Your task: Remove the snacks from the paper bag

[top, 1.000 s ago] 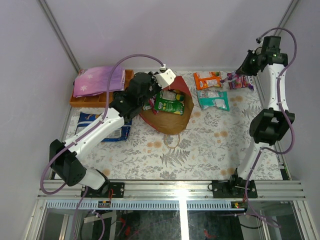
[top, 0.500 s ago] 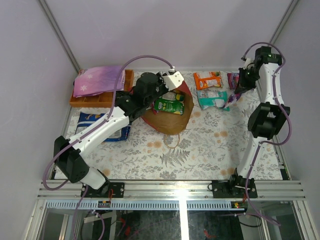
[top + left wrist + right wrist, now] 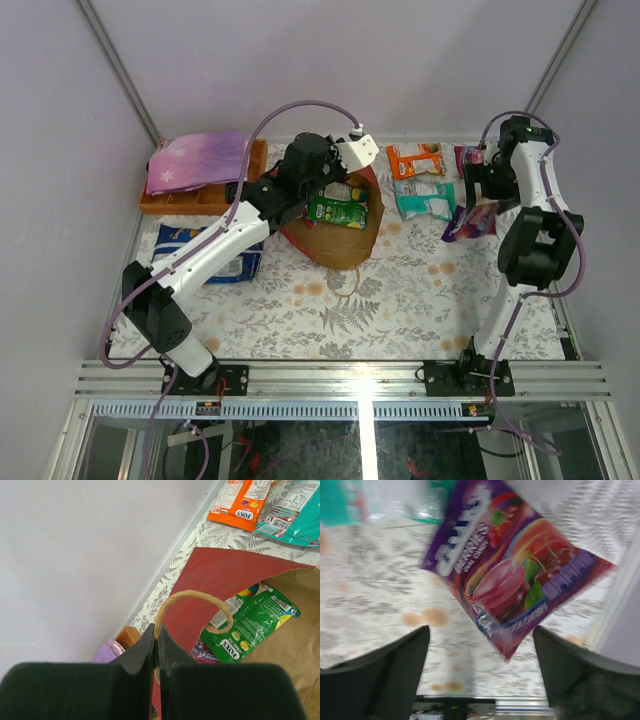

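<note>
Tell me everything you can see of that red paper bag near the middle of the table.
The paper bag is red outside and brown kraft inside. It sits creased and slumped on the floral table cover, toward the back. Its mouth gapes open, showing a green snack packet inside. The left gripper is shut on one twisted paper loop handle, pinching it by the bag's red side. A second loop seems to lie on the table at the bag's near end.
</note>
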You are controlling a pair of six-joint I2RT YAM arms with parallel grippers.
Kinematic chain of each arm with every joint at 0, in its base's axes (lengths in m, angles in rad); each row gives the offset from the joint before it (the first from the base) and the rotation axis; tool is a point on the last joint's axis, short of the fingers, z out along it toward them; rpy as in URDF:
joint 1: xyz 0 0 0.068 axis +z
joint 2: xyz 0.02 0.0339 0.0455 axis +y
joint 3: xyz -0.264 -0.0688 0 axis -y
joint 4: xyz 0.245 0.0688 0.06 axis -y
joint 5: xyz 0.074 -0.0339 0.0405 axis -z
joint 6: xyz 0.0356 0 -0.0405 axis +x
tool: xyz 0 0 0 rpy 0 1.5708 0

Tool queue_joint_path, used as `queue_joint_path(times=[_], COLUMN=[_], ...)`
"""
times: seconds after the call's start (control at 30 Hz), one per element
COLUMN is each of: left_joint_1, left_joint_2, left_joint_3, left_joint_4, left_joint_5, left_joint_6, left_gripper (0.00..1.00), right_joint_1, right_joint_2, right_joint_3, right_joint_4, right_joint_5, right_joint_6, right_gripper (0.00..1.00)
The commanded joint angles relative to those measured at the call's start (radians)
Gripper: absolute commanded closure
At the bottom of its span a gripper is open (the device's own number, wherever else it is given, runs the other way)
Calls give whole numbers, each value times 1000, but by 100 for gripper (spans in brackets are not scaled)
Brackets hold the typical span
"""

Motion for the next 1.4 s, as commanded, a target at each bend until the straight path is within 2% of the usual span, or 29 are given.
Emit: queue_joint_path(times=[0.0,0.1,0.23,0.3,0.33,0.37,0.43,0.5,0.53,0.63,0.73,0.87,0.97,1.03,1.23,1.37], left_joint_1=[-7,-6,-6,-5,-4,-2,4,8,10,9,10,10,10,10,9,10], left_joint_2=[7,1,-8,-12,-13,-17,-24,-32,-35,-38,-43,-49,-59,-65,-78,-81], left_joint_3=[50,45,35,29,25,19,9,-5,-7,-3,-8,-20,-33,-39,-60,-67], left_joint_4=[-7,-2,17,24,27,28,34,45,48,45,44,53,60,62,78,85], left_joint_5=[-9,-18,-18,-20,-20,-22,-26,-20,-9,19,29,33,35,34,20,16], left_joint_6=[16,19,21,18,18,20,16,11,8,-8,-12,-7,-4,0,16,19], left_gripper=[100,100,100,100,100,100,100,100,100,100,100,100,100,100,100,100], right_joint_1=[-1,-1,6,13,13,13,14,24,26,27,27,27,27,26,17,-7], right_joint_2=[-220,-310,-495,-705,-836,-977,-1209,-1356,-1395,-1423,-1416,-1300,-1192,-1138,-1017,-970], right_joint_3=[-126,-128,-141,-365,-564,-787,-1168,-1433,-1528,-1628,-1680,-1687,-1726,-1744,-1701,-1694], right_joint_4=[276,343,382,584,744,947,1247,1347,1373,1335,1374,1350,1429,1489,1480,1504], right_joint_5=[391,548,526,390,314,250,210,248,271,325,340,331,368,399,430,457], right_joint_6=[91,152,352,513,632,772,1187,1468,1554,1649,1740,1868,1937,1957,1954,1942], right_gripper=[0,1,1,1,1,1,13,17,17,12,11,12,12,12,13,18])
